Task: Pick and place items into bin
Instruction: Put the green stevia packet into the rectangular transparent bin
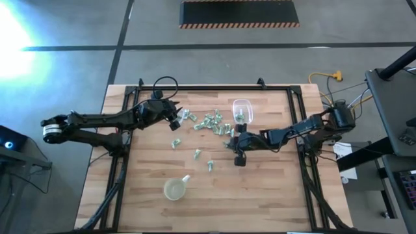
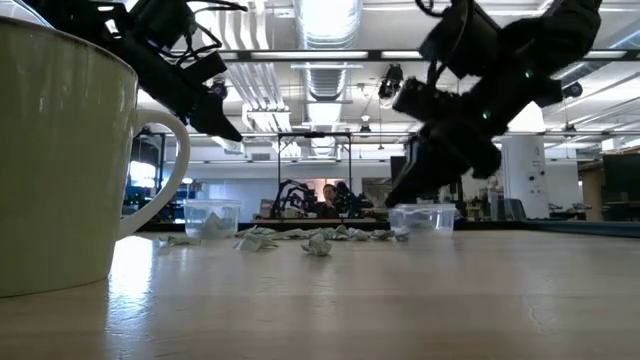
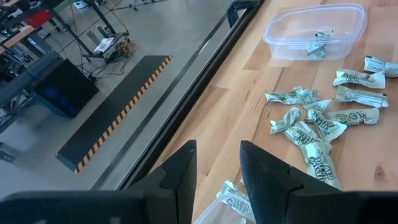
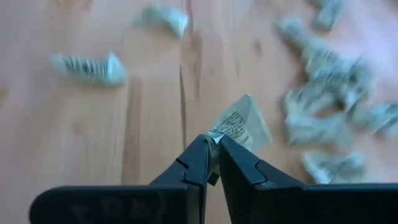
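The items are small pale green and silvery packets. Most lie scattered mid-table point(image 1: 214, 123), with a few nearer ones point(image 1: 198, 154). One clear bin point(image 1: 242, 112) holds a couple of packets point(image 3: 317, 42). The rim of a second clear container point(image 3: 217, 208) shows just below my left gripper point(image 3: 217, 165), which is open and empty, hovering at the heap's left end point(image 1: 174, 121). My right gripper point(image 4: 213, 155) is shut on one packet point(image 4: 242, 127), near the heap's near right side point(image 1: 239, 156). My right gripper pinches one packet by a corner point(image 4: 216, 138) between its two fingertips. The rest of the packet sticks out beyond the fingers. It appears lifted clear of the wooden table.
A yellowish round cup with a handle point(image 1: 175, 188) stands toward the near edge and fills the low view's left point(image 2: 60, 150). A black frame point(image 1: 214, 86) runs along the table's far and side edges. Bare wood lies at the near right point(image 1: 273, 195). A person point(image 2: 328, 197) sits far behind.
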Motion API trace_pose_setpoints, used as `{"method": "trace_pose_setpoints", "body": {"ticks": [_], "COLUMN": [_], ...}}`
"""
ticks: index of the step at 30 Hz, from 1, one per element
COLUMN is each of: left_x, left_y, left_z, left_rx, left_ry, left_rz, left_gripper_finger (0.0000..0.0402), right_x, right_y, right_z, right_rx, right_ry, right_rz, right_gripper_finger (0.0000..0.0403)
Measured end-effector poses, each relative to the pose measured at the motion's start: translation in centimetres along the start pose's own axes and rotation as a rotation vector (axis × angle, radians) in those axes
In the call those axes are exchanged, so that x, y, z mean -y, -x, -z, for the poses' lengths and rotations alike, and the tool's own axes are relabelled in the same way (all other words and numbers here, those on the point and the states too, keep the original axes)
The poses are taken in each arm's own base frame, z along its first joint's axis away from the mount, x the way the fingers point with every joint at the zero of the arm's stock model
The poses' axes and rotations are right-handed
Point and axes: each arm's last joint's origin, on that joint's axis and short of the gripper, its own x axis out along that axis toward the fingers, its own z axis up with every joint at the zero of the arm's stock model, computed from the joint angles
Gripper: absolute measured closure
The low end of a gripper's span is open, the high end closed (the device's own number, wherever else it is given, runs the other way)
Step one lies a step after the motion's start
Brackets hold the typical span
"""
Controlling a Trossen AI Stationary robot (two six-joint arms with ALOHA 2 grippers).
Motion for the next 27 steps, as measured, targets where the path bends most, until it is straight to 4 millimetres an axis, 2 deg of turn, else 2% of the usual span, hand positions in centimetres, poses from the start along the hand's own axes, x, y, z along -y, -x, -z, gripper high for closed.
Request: {"method": "trace_pose_setpoints", "body": {"ticks": [4, 8, 11, 15, 21, 27], "left_x": [0.0, 0.0, 0.0, 0.0, 0.0, 0.1], "left_y": [0.0, 0.0, 0.0, 0.0, 0.0, 0.0], "left_z": [0.0, 0.0, 0.0, 0.0, 0.0, 0.0], "left_rx": [0.000, -0.001, -0.001, 0.001, 0.000, 0.002], "left_ry": [0.000, 0.000, -0.001, -0.001, -0.001, -0.002], "left_rz": [0.000, 0.000, 0.000, 0.001, 0.002, 0.005], "left_gripper_finger": [0.0294, 0.0294, 0.0294, 0.0294, 0.0294, 0.0294], "right_x": [0.6, 2.2, 3.8, 6.2, 8.7, 10.1], "right_y": [1.6, 3.7, 5.2, 6.8, 7.0, 5.7], "right_z": [-1.7, -2.7, -3.2, -3.6, -3.2, -2.2], "right_rx": [0.046, -0.004, -0.017, 0.029, 0.026, -0.024], "right_ry": [0.064, 0.092, 0.059, -0.053, -0.178, -0.247], "right_rz": [0.061, 0.305, 0.456, 0.529, 0.545, 0.501], "right_gripper_finger": [0.0376, 0.0376, 0.0376, 0.0376, 0.0376, 0.0376]}}
